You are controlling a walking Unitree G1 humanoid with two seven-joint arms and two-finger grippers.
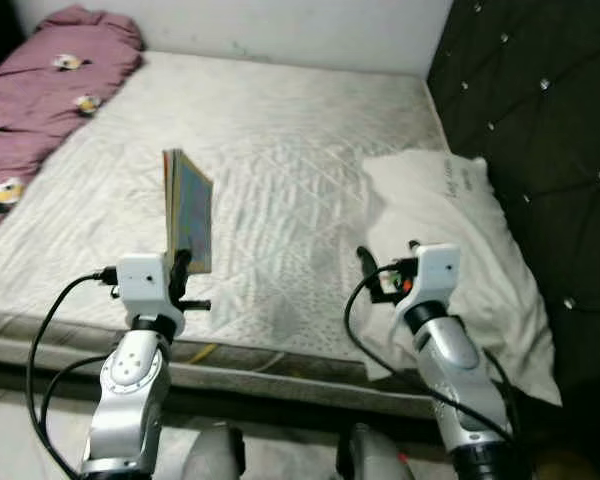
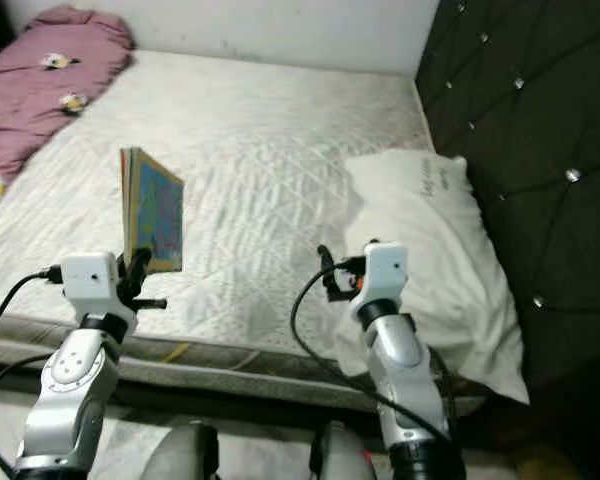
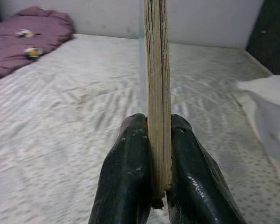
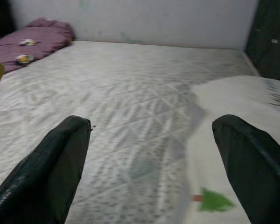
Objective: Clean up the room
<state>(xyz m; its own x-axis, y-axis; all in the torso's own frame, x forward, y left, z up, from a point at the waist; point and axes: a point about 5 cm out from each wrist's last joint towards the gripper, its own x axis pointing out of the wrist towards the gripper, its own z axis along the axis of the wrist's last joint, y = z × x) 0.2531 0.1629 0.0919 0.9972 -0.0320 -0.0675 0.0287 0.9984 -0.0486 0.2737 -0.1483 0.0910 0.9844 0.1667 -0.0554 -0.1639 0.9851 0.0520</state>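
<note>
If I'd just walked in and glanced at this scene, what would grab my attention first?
Probably the book, held upright above the near part of the mattress, pinched by its lower edge in the left gripper. Next, the right gripper, open with nothing in it, hovers by the white pillow that lies against the dark tufted headboard. A maroon blanket is bunched at the far left corner.

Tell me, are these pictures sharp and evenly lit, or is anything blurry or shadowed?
Left eye view: soft overall, the headboard dark with bright studs, a shadow beside the pillow. Left wrist view: the fingers gripping the book are fairly sharp. Right wrist view: the right gripper fingers look fuzzy; the mattress is partly shadowed.
</note>
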